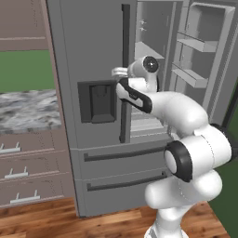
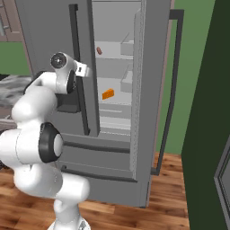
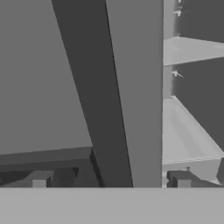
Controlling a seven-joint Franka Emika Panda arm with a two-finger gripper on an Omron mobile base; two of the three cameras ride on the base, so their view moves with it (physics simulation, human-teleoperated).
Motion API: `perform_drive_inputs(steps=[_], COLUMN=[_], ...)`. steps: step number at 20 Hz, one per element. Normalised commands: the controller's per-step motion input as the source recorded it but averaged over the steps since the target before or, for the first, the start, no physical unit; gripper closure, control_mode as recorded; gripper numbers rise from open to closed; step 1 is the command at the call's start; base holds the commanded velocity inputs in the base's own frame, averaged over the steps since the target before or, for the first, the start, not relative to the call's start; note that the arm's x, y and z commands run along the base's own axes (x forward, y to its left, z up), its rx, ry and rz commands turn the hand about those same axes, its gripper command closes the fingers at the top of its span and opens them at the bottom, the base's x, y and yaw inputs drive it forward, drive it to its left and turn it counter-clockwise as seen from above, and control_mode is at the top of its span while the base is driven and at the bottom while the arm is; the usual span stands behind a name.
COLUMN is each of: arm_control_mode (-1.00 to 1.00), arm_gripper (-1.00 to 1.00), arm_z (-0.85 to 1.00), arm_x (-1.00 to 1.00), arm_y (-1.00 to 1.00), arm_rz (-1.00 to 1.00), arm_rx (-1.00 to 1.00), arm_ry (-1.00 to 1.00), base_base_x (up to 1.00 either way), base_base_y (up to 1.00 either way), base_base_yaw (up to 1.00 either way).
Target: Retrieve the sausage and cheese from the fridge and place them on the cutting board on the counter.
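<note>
Grey steel French-door fridge (image 1: pixel 100 116) fills the left base frame, right door open. In the right base view, the bright orange cheese wedge (image 2: pixel 108 94) lies mid-frame and the reddish-brown sausage link (image 2: pixel 99 50) above it. Hand view: claw (image 3: pixel 109 178) spread, facing the dark handle (image 3: pixel 94 94); best swing right, clearing the door edge.

Glossy white arm (image 1: pixel 186 139) of rounded, bulbous links, with black rings at the joints and a dark round cap near the wrist.
</note>
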Motion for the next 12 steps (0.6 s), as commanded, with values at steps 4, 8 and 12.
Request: perform_drive_inputs(steps=[4, 8, 12], arm_control_mode=[-1.0, -1.0, -1.0], arm_gripper=[-1.0, -1.0, -1.0], arm_z=[-0.12, -0.17, -0.22], arm_x=[0.42, 0.42, 0.51], arm_y=[0.0, 0.05, 0.1], arm_rz=[-0.01, -0.02, -0.01], arm_rx=[0.04, 0.02, 0.01], arm_ry=[0.0, 0.0, 0.0], base_base_x=[0.0, 0.0, 0.0], base_base_y=[0.0, 0.0, 0.0], base_base_yaw=[0.0, 0.0, 0.0])
